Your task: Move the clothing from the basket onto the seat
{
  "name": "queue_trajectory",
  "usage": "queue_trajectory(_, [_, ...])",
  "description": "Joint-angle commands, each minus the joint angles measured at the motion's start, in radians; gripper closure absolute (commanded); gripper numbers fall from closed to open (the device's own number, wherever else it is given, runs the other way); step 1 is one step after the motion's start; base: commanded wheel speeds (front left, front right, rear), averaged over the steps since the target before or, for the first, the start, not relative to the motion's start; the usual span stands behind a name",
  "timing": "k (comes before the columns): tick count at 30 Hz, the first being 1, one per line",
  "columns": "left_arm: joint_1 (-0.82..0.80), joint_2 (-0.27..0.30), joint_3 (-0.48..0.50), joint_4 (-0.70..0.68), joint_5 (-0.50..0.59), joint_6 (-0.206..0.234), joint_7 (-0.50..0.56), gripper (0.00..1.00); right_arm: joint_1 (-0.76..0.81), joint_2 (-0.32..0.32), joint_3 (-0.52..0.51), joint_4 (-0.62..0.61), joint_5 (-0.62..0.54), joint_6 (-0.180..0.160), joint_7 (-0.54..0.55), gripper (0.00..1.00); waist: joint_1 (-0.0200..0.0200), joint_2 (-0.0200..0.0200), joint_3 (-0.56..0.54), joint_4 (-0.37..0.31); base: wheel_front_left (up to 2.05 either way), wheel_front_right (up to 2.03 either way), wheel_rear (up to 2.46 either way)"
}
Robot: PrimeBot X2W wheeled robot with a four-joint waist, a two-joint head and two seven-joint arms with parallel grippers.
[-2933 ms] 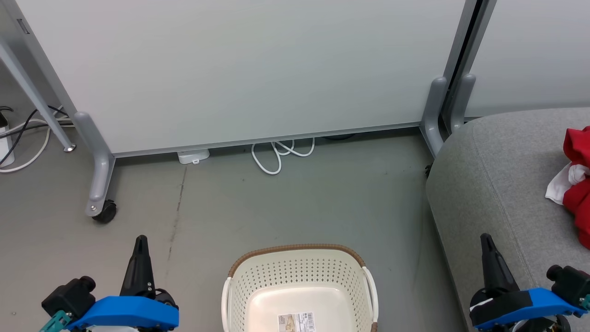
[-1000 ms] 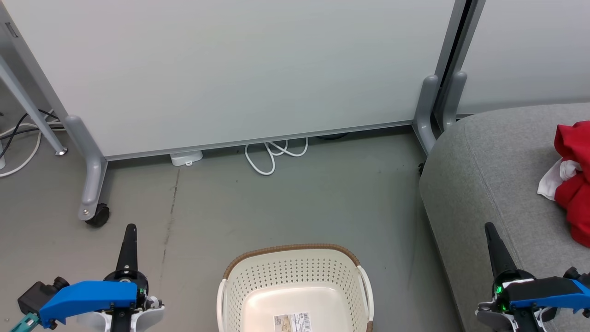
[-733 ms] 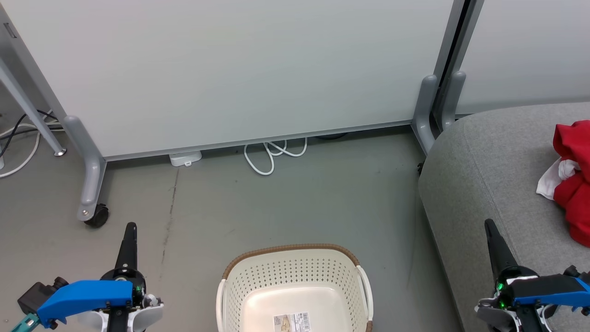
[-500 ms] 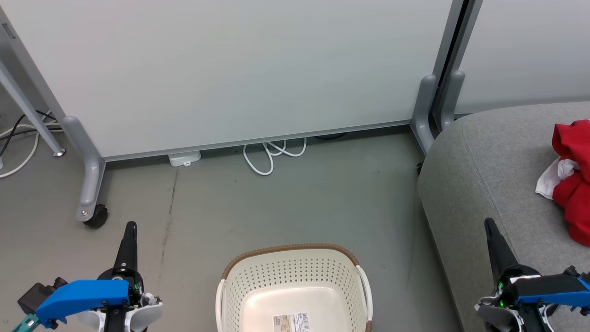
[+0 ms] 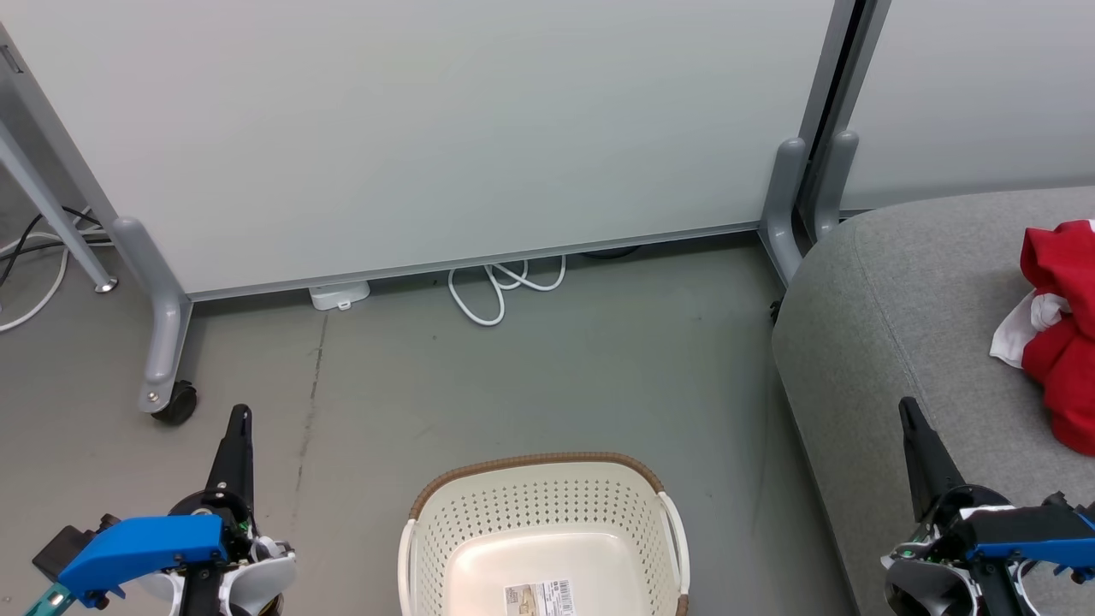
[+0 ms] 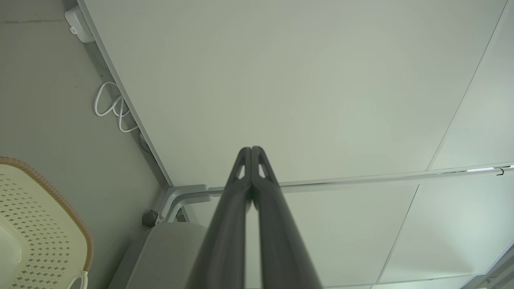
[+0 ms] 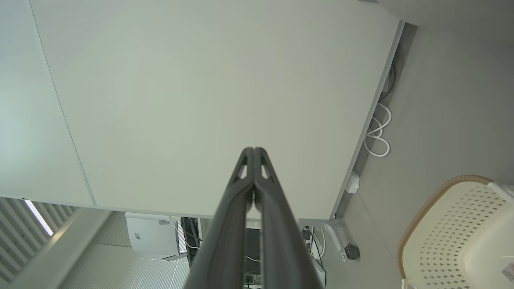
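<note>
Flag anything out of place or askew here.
Nothing spilled or damaged. The clothing lies crumpled on the seat, the basket stands upright on the floor, and a white cable loops loosely under the partition.

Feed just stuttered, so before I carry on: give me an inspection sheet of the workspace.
Surface: grey floor, with a faint dark streak left of the basket.
Job's things: basket on the floor, its visible part holding just a sticker; red clothing lying on the seat.
Clutter: white box at the partition's foot.
Pincers: left pincer shut, empty, left of the basket; right pincer shut, empty, by the seat.
Cables: white cable looped under the partition; cables at far left.
Surroundings: pale partition on a castor.
</note>
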Motion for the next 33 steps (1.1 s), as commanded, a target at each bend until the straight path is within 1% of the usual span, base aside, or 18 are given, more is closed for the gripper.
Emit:
queue_trajectory(1, [-0.014,0.002,0.004,-0.006,-0.019,-0.008,0.005,1.00,-0.012,-0.005,-0.003,-0.006,0.019,0.000,0.004,1.00,0.0000,0.0000,0.000,0.000,0.00,0.00,0.00])
queue_trajectory(11, [-0.018,0.002,0.010,-0.006,-0.086,-0.009,0.023,1.00,-0.016,-0.006,-0.005,-0.007,0.090,0.000,0.022,1.00,0.0000,0.0000,0.000,-0.004,0.00,0.00,0.00])
queue_trajectory(33, [-0.016,0.002,0.009,-0.006,-0.083,-0.006,0.023,1.00,-0.016,-0.005,-0.004,-0.007,0.087,0.000,0.022,1.00,0.0000,0.0000,0.000,-0.004,0.00,0.00,0.00])
